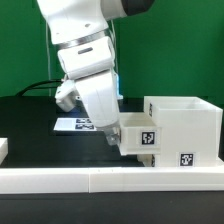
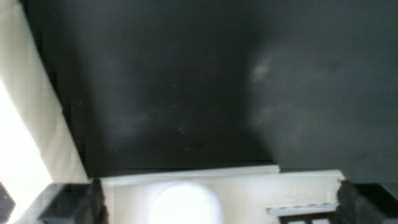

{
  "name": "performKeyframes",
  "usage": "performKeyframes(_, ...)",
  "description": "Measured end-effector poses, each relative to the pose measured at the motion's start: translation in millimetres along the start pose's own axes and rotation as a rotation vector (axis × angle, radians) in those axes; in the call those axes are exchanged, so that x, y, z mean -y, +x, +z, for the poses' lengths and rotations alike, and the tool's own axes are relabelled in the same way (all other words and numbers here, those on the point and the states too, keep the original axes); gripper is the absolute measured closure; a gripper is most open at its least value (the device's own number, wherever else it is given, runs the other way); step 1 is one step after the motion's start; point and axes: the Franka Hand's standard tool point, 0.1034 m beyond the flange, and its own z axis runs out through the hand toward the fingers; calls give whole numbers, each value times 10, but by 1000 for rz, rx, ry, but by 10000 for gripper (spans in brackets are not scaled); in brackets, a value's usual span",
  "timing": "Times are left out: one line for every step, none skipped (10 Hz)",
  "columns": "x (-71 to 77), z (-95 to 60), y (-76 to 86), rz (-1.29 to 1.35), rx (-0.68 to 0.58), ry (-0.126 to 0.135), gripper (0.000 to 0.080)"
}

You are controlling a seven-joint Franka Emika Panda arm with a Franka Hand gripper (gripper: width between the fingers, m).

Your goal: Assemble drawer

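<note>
since the tray (image 1: 137,136) sits part-way into the casing (image 1: 185,128), the gripper (image 1: 112,137) stands behind it, fingers fully spread, holding nothing, placed to push.

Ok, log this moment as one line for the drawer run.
stage: tray insertion | gripper: open, holding nothing | tray: partly in casing | marker board: behind arm

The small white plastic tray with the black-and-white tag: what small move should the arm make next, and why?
Probably a short push of the small white plastic tray further into the large white cube-like casing. In the exterior view the tray protrudes from the casing's side, so it seems only partly inserted. The gripper sits against the tray's outer end with jaws open, holding nothing, so pushing looks likelier than grasping.
</note>
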Motion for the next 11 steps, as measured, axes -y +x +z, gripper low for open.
performKeyframes(-20, 15, 109, 11, -3, -3, 151)
performKeyframes(-26, 34, 191, 12, -2, -1, 151)
performKeyframes(-25, 51, 249, -1, -1, 3, 151)
performKeyframes(-23, 46, 213, 4, -1, 2, 151)
performKeyframes(-21, 44, 203, 6, -1, 2, 151)
performKeyframes(-18, 51, 214, 1, -1, 2, 151)
performKeyframes(-16, 79, 268, -26, -4, -4, 151)
performKeyframes(-13, 100, 305, -31, -6, -1, 151)
performKeyframes(-25, 117, 365, -41, -5, -10, 151)
performKeyframes(-32, 128, 405, -44, 3, -12, 151)
performKeyframes(-35, 130, 396, -66, 18, -11, 151)
